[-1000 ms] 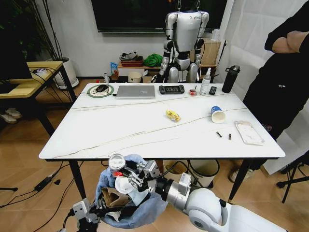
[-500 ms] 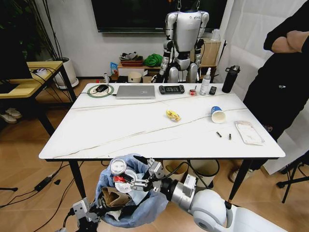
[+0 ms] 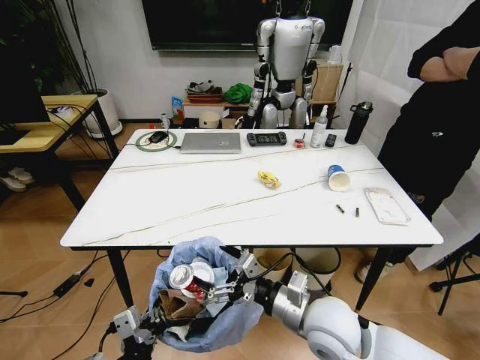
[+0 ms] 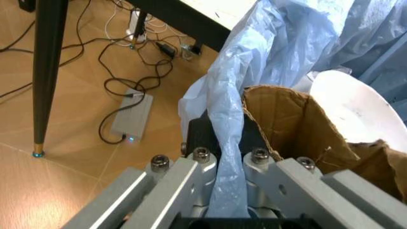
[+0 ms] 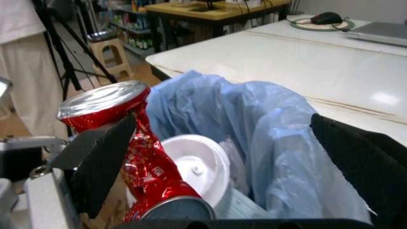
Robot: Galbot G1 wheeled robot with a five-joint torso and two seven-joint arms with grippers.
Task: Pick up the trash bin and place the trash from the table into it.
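Our left pincer [image 3: 146,331] sat low, clamped tight on a fold of plastic. Our right arm reached across leftward, its pincer [image 3: 214,289] spread wide, a can against one finger.

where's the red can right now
Head view: the can sits between the right gripper's fingers, over the open bin, below the table's near edge.

- A white wall [image 3: 120,60] runs across 12 o'clock, carrying a dark television screen [image 3: 210,22].
- Warm wood flooring [image 3: 37,247] covers the room.
- A yellow-wood desk [image 3: 45,120] stands at 10 o'clock.
- A humanoid robot [image 3: 285,60] stands on display at 12 o'clock.
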